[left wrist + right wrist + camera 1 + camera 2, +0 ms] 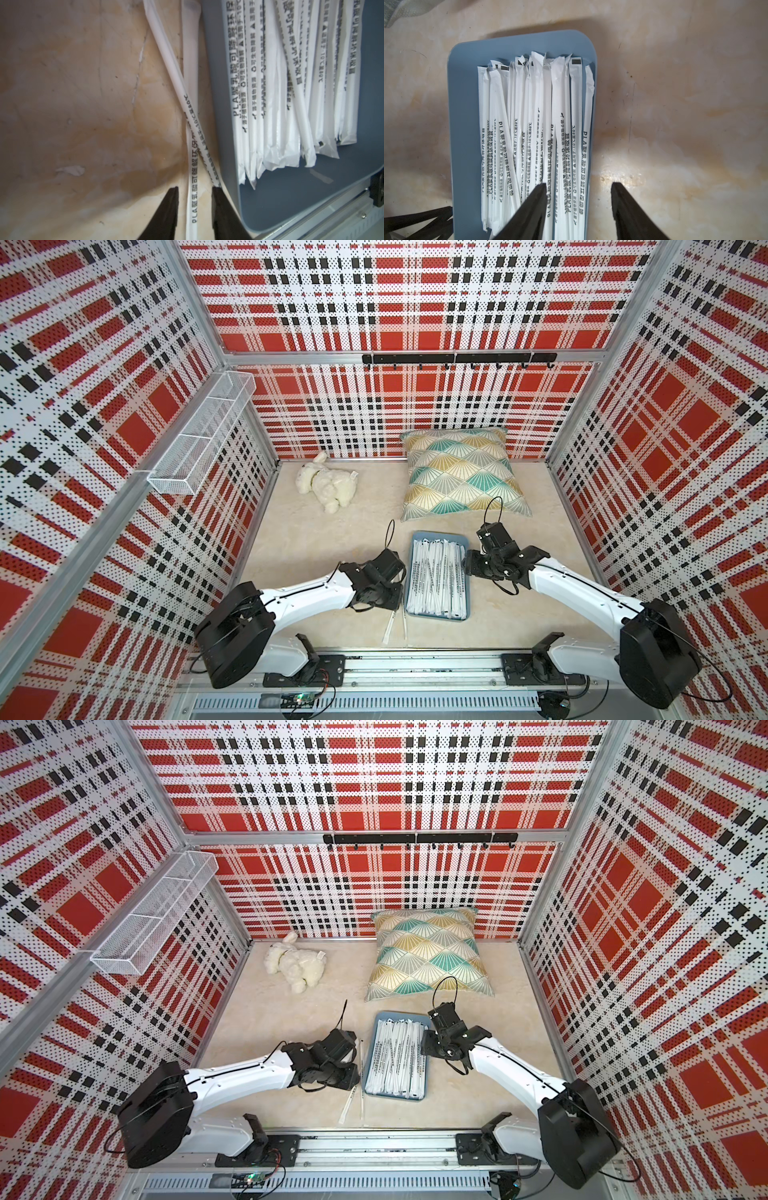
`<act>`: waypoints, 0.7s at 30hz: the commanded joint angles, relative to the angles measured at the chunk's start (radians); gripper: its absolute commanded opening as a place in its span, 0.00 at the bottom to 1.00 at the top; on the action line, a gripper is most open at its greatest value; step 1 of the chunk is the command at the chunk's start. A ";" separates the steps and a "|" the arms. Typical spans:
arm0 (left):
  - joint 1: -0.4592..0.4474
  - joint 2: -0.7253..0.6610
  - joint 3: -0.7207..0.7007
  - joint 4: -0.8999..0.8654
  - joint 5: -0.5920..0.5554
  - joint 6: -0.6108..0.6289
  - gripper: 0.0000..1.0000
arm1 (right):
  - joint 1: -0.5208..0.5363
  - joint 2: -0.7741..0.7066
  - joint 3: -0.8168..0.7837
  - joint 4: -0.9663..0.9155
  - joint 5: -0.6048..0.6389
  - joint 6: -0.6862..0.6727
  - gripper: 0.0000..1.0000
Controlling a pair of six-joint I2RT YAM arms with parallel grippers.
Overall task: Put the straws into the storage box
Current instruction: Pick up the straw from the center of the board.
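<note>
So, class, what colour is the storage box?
The storage box is slate blue; right wrist view.

Loose straws partly hidden under left tool; storage box cropped at edge.

Tight quarters round the storage box: left gripper crowds its left rim, jaws apart astride one of two crossed loose straws on the tabletop. Right gripper, jaws wide, hangs over the right rim. Pillow sits just behind the box, blocking rear approach. Bare room btwn plush toy & box, plus a strip at far right.
</note>
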 commanded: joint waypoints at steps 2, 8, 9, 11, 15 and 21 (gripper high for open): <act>-0.016 0.005 -0.015 0.023 0.012 -0.020 0.32 | 0.007 0.003 0.021 0.007 0.008 -0.009 0.57; -0.026 0.049 -0.013 0.052 0.002 -0.019 0.29 | 0.007 -0.001 0.018 0.010 0.010 -0.007 0.57; -0.036 0.061 -0.007 0.052 -0.008 -0.018 0.29 | 0.007 0.001 0.018 0.010 0.008 -0.008 0.57; -0.056 0.091 0.004 0.050 -0.027 -0.016 0.29 | 0.007 -0.001 0.020 0.008 0.008 -0.007 0.57; -0.068 0.145 0.014 0.010 -0.097 -0.010 0.25 | 0.007 -0.001 0.017 0.012 0.008 -0.008 0.57; 0.038 0.104 0.020 -0.089 -0.204 -0.013 0.04 | 0.008 0.018 0.033 0.025 -0.006 -0.012 0.57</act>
